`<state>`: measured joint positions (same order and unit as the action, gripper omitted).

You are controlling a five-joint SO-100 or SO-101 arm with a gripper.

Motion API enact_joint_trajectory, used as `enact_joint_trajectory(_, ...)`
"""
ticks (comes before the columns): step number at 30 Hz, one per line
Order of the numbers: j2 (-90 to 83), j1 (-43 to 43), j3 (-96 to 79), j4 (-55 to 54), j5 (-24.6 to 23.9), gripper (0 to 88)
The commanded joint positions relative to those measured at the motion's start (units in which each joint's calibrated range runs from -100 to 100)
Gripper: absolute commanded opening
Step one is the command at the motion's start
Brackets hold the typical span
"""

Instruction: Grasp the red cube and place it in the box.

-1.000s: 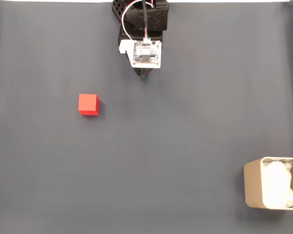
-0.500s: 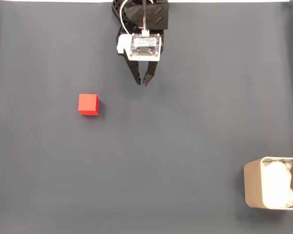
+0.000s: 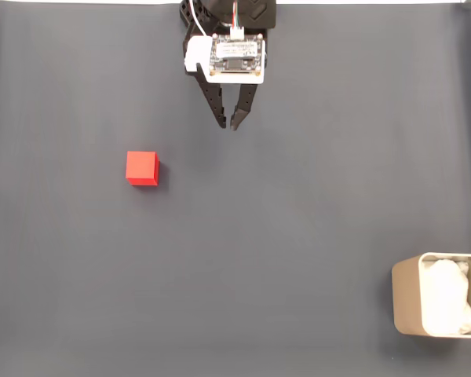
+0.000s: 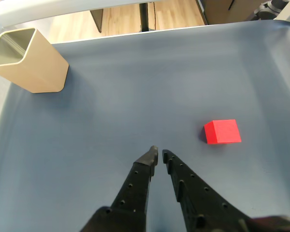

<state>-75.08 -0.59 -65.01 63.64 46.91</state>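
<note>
The red cube [image 3: 142,168] rests on the dark grey mat, left of centre in the fixed view. In the wrist view the cube [image 4: 223,132] lies to the right of the fingertips and a little beyond them. My gripper [image 3: 228,126] hangs near the top middle, pointing down the picture, up and to the right of the cube and well apart from it. Its black fingers almost touch at the tips, and the gripper [image 4: 159,153] holds nothing. The beige box [image 3: 404,302] with white lining sits at the bottom right edge. In the wrist view the box [image 4: 34,72] stands at the far left.
The grey mat [image 3: 298,220] covers the whole table. Its far edge [image 4: 150,33] gives way to a wooden floor beyond. Open mat lies between the cube and the box.
The wrist has tilted up near the top edge, so the two fingers now show at greater length. Cube and box have stayed where they were.
</note>
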Motion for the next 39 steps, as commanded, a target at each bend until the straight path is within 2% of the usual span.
enact_joint_trajectory(1, 3.6, 1.8, 7.3, 1.5, 0.9, 1.1)
enact_joint_trajectory(22, 18.8, 18.3, 27.1, 7.6, 4.4, 2.8)
enact_joint_trajectory(33, 22.6, 25.5, 27.8, 7.1, 8.8, 12.2)
enact_joint_trajectory(39, 24.3, 27.0, 25.6, 1.8, 10.1, 19.9)
